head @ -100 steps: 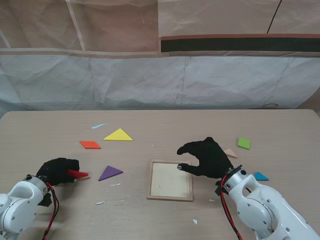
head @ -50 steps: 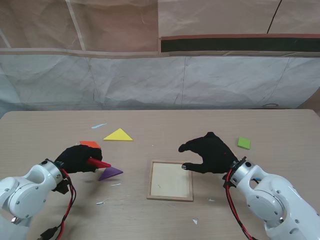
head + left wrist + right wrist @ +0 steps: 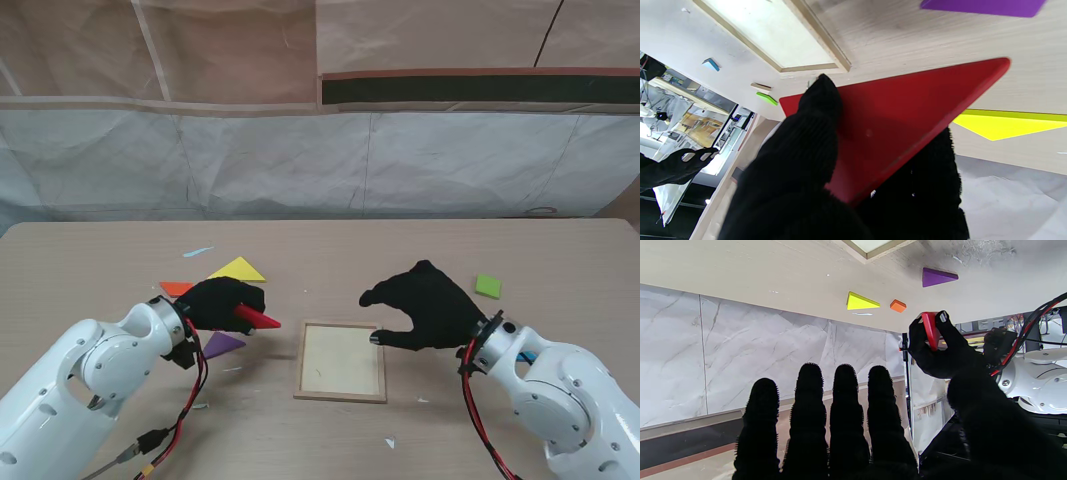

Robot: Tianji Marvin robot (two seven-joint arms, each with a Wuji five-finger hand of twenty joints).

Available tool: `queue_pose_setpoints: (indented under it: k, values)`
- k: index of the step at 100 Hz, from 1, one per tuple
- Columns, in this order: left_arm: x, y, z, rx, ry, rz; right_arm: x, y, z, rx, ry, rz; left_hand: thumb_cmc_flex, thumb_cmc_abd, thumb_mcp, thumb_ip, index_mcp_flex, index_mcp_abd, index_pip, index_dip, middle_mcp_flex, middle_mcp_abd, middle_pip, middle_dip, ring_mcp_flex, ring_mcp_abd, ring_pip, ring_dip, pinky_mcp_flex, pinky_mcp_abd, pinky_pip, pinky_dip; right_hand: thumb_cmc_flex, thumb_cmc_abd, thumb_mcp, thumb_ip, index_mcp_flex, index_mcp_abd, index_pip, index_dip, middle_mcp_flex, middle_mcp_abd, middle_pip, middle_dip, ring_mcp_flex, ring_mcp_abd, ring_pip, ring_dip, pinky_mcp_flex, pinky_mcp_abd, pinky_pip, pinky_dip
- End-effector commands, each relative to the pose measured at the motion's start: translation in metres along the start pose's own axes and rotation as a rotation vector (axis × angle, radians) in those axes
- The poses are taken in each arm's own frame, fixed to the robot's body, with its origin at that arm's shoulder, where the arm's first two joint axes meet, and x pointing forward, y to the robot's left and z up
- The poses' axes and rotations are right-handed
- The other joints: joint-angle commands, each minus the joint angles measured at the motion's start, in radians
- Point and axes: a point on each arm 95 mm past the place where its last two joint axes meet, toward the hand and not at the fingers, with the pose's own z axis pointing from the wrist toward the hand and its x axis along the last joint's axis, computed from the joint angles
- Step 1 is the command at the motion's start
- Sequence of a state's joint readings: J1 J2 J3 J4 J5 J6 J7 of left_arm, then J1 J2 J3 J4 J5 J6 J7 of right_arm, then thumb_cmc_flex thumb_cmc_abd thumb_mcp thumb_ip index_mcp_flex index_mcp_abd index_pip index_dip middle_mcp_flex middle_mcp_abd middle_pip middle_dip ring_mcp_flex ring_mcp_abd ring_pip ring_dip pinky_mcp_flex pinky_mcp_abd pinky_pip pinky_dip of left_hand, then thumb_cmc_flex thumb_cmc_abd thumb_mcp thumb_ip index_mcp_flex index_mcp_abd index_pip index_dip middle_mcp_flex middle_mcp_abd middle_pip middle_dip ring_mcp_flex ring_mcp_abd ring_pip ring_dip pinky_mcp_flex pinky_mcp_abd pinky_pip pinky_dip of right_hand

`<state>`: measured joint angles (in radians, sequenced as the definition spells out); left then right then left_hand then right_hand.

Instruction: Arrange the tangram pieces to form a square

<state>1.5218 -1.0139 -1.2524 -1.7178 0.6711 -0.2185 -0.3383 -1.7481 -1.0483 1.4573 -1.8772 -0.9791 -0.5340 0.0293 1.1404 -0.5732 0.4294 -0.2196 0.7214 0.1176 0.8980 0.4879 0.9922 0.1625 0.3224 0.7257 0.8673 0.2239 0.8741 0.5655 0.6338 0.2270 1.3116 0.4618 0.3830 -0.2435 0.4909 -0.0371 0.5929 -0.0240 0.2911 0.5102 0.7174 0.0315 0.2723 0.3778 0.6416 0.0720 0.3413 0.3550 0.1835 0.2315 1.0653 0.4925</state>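
left hand (image 3: 222, 302) grips red triangle (image 3: 907, 113) (no writing visible).

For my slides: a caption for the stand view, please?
Left hand carries a red triangle toward the tray; right hand hovers open beside it.

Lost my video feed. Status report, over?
Left hand shut on red triangle piece, short of square wooden tray. Right hand open, at tray's right edge. Path clear.
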Motion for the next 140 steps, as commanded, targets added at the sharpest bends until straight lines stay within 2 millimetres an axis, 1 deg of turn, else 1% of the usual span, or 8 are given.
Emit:
queue_pose_setpoints:
  k: [1,52,82,86,96,98,113,140]
  values:
    - [0.006,-0.002,0.007,-0.002,0.014,-0.016,0.005,0.000,-0.001,0.013,0.016,-0.005,0.151,0.064,0.120,0.094,0.040,-0.041,0.028,0.026,-0.017,0.025,0.033,0.005,-0.005,0.038,0.047,0.000,0.037,-0.022,0.066,0.022,-0.015,0.020,-0.014,-0.002,-0.016,-0.017,-0.010,-0.006,-0.034,-0.010,-0.010,0.003,-0.019,-0.009,-0.019,-0.003,-0.017,0.004,-0.010,0.002]
    - [0.032,0.008,0.052,-0.043,0.099,-0.085,0.014,0.004,-0.007,-0.003,0.056,-0.007,0.151,0.067,0.119,0.094,0.037,-0.043,0.027,0.030,-0.025,0.028,0.040,0.003,-0.009,0.038,0.053,0.000,0.030,-0.027,0.070,0.023,-0.017,0.031,-0.015,-0.002,-0.013,-0.018,-0.010,-0.002,-0.031,-0.012,-0.008,0.003,-0.018,-0.011,-0.019,-0.004,-0.015,0.003,-0.009,0.000]
    - [0.043,0.013,0.065,-0.047,0.130,-0.110,0.019,0.003,-0.013,0.000,0.063,0.003,0.151,0.070,0.117,0.094,0.034,-0.046,0.028,0.031,-0.030,0.039,0.041,0.002,-0.012,0.036,0.055,0.000,0.026,-0.029,0.073,0.025,-0.017,0.035,-0.019,-0.002,-0.014,-0.019,-0.010,0.000,-0.032,-0.013,-0.008,0.004,-0.019,-0.012,-0.018,-0.004,-0.015,0.001,-0.008,-0.001]
    - [0.044,0.014,0.066,-0.047,0.131,-0.114,0.019,0.002,-0.014,0.002,0.061,0.005,0.151,0.071,0.116,0.095,0.034,-0.047,0.028,0.031,-0.028,0.013,0.045,0.005,-0.013,0.036,0.055,0.000,0.025,-0.030,0.073,0.026,-0.017,0.036,-0.019,-0.002,-0.015,-0.018,-0.010,0.000,-0.032,-0.012,-0.007,0.004,-0.019,-0.012,-0.018,-0.004,-0.015,0.001,-0.008,-0.001]
    - [0.046,0.018,0.068,-0.054,0.134,-0.136,0.020,0.000,-0.016,0.001,0.053,0.014,0.151,0.070,0.118,0.096,0.034,-0.046,0.029,0.031,-0.032,0.031,0.044,0.004,-0.015,0.038,0.056,0.001,0.020,-0.030,0.074,0.028,-0.016,0.038,-0.020,-0.002,-0.013,-0.017,-0.010,0.000,-0.031,-0.013,-0.007,0.004,-0.018,-0.012,-0.017,-0.003,-0.014,0.003,-0.007,-0.001]
    - [0.047,0.019,0.069,-0.056,0.135,-0.140,0.020,-0.001,-0.017,0.001,0.052,0.016,0.151,0.070,0.118,0.096,0.034,-0.046,0.029,0.031,-0.030,0.009,0.047,0.005,-0.015,0.039,0.056,0.001,0.020,-0.028,0.075,0.029,-0.016,0.037,-0.021,-0.002,-0.013,-0.017,-0.010,0.000,-0.030,-0.010,-0.006,0.004,-0.018,-0.011,-0.017,-0.003,-0.014,0.003,-0.007,-0.001]
    - [0.053,0.028,0.075,-0.087,0.153,-0.167,0.023,-0.003,-0.020,0.006,0.051,0.024,0.151,0.070,0.112,0.094,0.031,-0.050,0.028,0.030,-0.033,-0.001,0.049,0.005,-0.015,0.037,0.058,0.002,0.020,-0.033,0.078,0.031,-0.017,0.039,-0.022,-0.002,-0.011,-0.017,-0.009,0.001,-0.031,-0.010,-0.006,0.004,-0.018,-0.010,-0.016,-0.003,-0.014,0.003,-0.006,-0.001]
    - [0.067,0.040,0.089,-0.135,0.192,-0.208,0.027,-0.006,-0.024,0.000,0.057,0.004,0.151,0.073,0.049,0.093,0.022,-0.066,0.008,-0.008,-0.033,0.003,0.055,0.007,-0.006,0.023,0.086,0.014,0.033,-0.045,0.105,0.041,-0.017,0.042,-0.025,-0.001,-0.028,-0.016,-0.017,-0.001,-0.037,-0.012,-0.007,0.003,-0.021,-0.014,-0.017,-0.004,-0.014,0.000,-0.006,-0.001]
